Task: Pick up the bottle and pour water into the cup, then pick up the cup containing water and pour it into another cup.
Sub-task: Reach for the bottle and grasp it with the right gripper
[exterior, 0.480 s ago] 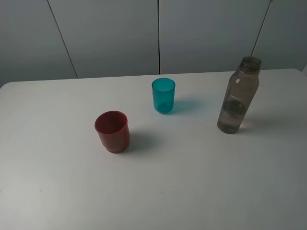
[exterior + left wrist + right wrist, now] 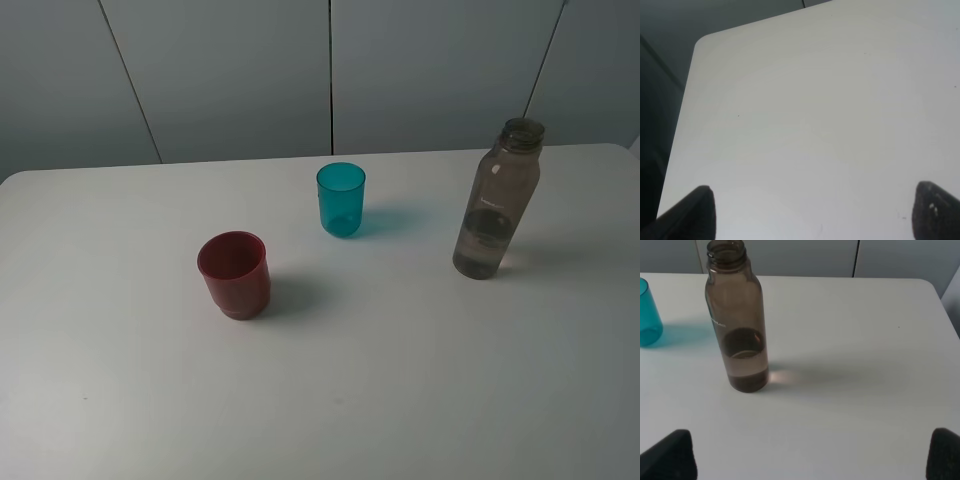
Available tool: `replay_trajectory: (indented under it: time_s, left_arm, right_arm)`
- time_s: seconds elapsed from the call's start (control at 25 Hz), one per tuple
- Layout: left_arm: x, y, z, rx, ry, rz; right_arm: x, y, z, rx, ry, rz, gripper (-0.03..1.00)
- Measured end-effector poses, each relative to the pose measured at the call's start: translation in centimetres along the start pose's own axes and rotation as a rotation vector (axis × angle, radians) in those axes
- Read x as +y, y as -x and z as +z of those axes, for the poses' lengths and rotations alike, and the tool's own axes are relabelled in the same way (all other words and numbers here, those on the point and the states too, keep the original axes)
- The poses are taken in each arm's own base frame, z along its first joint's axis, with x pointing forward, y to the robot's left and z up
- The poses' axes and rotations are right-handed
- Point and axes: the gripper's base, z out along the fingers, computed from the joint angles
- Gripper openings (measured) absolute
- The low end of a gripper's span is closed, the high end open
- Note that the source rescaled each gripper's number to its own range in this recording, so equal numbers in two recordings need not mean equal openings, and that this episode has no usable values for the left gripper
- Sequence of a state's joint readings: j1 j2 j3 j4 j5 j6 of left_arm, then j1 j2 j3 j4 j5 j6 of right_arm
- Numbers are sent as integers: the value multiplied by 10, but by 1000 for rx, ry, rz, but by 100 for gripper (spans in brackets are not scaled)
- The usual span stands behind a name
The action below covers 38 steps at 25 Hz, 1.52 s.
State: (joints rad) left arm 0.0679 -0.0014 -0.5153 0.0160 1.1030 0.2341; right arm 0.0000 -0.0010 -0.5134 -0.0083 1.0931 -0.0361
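The smoky grey-brown bottle (image 2: 495, 200) stands upright at the right of the white table, capless, with water in its lower part; it also shows in the right wrist view (image 2: 737, 317). The teal cup (image 2: 341, 199) stands at the middle back, and its edge shows in the right wrist view (image 2: 647, 315). The dark red cup (image 2: 234, 273) stands left of centre. Neither arm shows in the exterior view. My left gripper (image 2: 812, 212) is open over bare table. My right gripper (image 2: 810, 452) is open and empty, some way short of the bottle.
The white table (image 2: 400, 380) has a rounded corner and edge in the left wrist view (image 2: 700, 45), with dark space beyond. Grey wall panels (image 2: 230, 70) stand behind the table's back edge.
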Motion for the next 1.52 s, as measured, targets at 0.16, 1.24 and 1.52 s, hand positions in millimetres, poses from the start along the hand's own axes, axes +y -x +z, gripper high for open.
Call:
replay_trajectory:
  time_s: [0.16, 1.24, 1.52]
  left_arm:
    - [0, 0, 0, 0, 0, 0]
    - [0, 0, 0, 0, 0, -2]
    - [0, 0, 0, 0, 0, -2]
  right_arm:
    - [0, 0, 0, 0, 0, 0, 100]
    - [0, 0, 0, 0, 0, 0, 100]
    - [0, 0, 0, 0, 0, 0, 100]
